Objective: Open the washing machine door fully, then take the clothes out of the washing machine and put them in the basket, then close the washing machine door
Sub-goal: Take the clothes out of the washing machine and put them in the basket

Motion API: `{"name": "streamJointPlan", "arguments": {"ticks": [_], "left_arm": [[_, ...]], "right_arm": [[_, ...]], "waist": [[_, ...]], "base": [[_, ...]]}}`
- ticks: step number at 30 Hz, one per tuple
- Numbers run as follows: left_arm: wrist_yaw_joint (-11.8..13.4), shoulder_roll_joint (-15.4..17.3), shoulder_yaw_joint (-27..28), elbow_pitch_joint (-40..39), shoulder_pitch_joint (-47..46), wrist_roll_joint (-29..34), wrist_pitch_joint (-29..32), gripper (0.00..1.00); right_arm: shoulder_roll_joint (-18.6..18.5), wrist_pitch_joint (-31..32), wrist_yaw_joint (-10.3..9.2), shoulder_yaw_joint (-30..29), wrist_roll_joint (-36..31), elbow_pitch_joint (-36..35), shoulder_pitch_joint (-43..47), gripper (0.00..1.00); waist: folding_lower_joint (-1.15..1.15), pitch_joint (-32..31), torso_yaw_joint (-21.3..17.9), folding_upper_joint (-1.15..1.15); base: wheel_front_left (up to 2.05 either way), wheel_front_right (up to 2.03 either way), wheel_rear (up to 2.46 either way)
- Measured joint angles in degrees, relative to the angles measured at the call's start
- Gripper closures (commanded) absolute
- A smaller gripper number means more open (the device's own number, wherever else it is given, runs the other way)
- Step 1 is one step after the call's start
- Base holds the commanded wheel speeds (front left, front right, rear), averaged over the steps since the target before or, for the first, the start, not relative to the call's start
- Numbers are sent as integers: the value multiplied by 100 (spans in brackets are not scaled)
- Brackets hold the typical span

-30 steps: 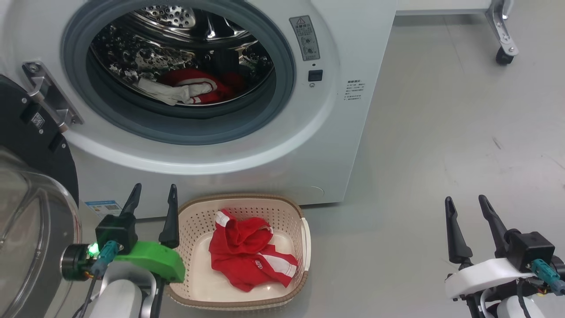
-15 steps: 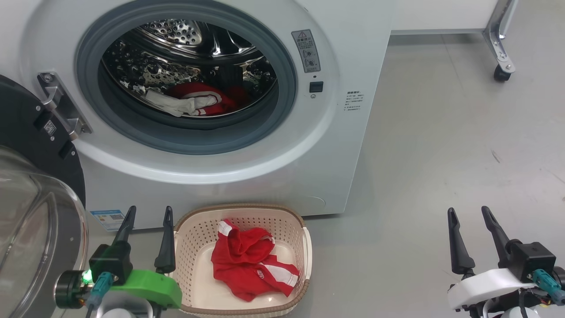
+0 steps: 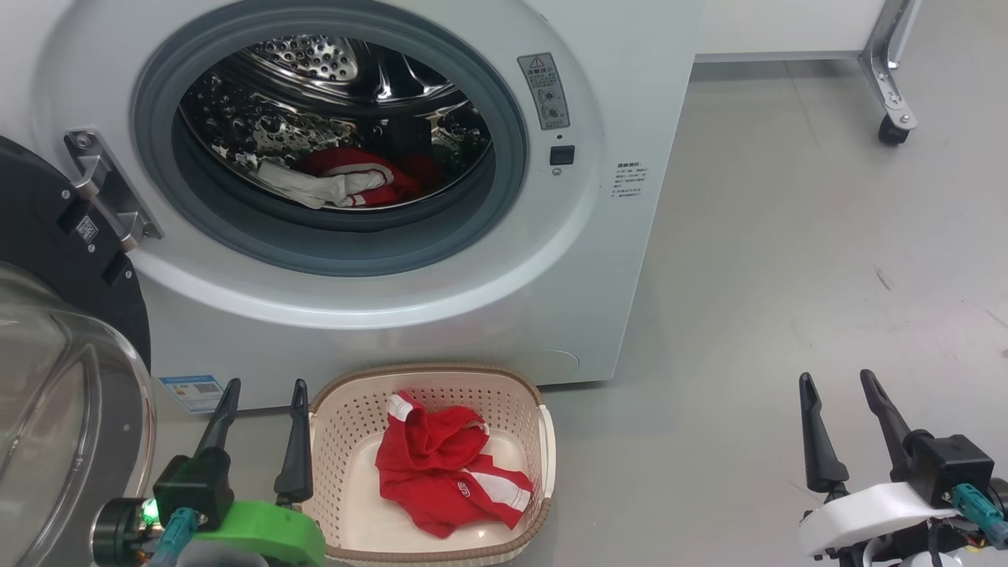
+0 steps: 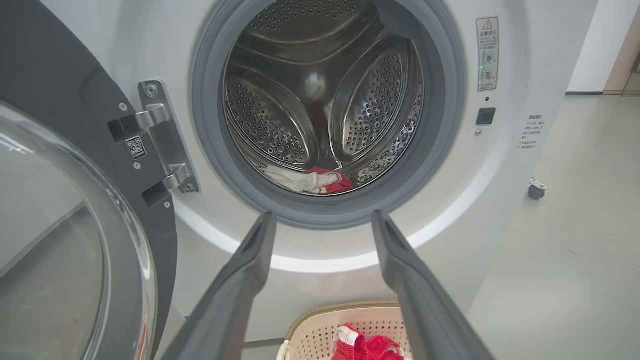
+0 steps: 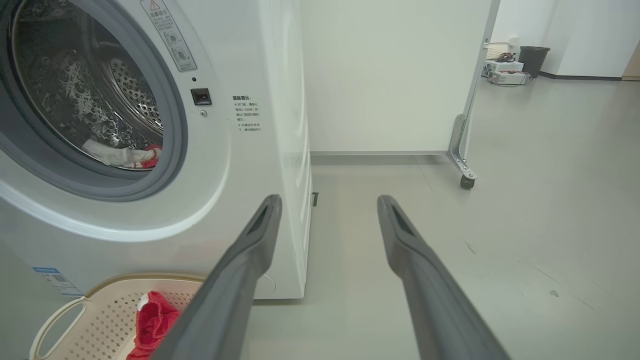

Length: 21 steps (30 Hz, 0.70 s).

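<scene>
Laundry work stands half done in the head view. The big white front-loading washing machine (image 3: 614, 260) has its large round glossy black washing machine door (image 3: 35, 236) swung wide to the left, clear glass bowl facing the camera, so the mouth is free for reaching in. Soft red-and-white clothes (image 3: 339, 177) lie at the bottom front of the perforated steel drum (image 3: 315, 87), just behind the grey rubber ring (image 3: 339, 252). The cream perforated plastic basket (image 3: 429, 368) with a brown woven-look rim sits on the grey floor (image 3: 787, 276) right against the foot of the machine, below the mouth, likely so a garment needs only a short drop. One red garment (image 3: 445, 472) with white trim already lies across its middle. The left hand (image 3: 267, 384) hangs just beside the basket's left edge, fingers spread and holding nothing. The right hand (image 3: 835, 375) waits well apart over bare floor, likewise released and empty.

Left wrist view: the spread fingers frame the lower arc of the ring and point toward the clothes in the drum, which suggests this arm is lined up for the next reach. The door's silver hinge (image 4: 162, 145) shows at the left, the basket's back rim at the bottom.

Right wrist view: the open fingers point past the machine's right front corner at bare floor and a wheeled white panel (image 5: 390, 75), so this arm looks parked out of the way.
</scene>
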Motion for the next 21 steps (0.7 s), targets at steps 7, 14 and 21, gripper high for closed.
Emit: {"name": "streamJointPlan", "arguments": {"ticks": [7, 14, 21], "left_arm": [[31, 38, 14, -232, 113, 42, 108, 0], [57, 40, 11, -411, 174, 42, 205, 0], [74, 43, -18, -459, 220, 42, 314, 0]], "right_arm": [[1, 52, -3, 19, 0, -51, 4, 0], [0, 59, -4, 22, 0, -101, 6, 0], [-3, 113, -3, 67, 0, -134, 8, 0]], "waist": [[0, 20, 1, 0], [0, 20, 17, 0], [0, 6, 28, 0]], "base": [[0, 0, 0], [0, 0, 0], [0, 0, 0]]}}
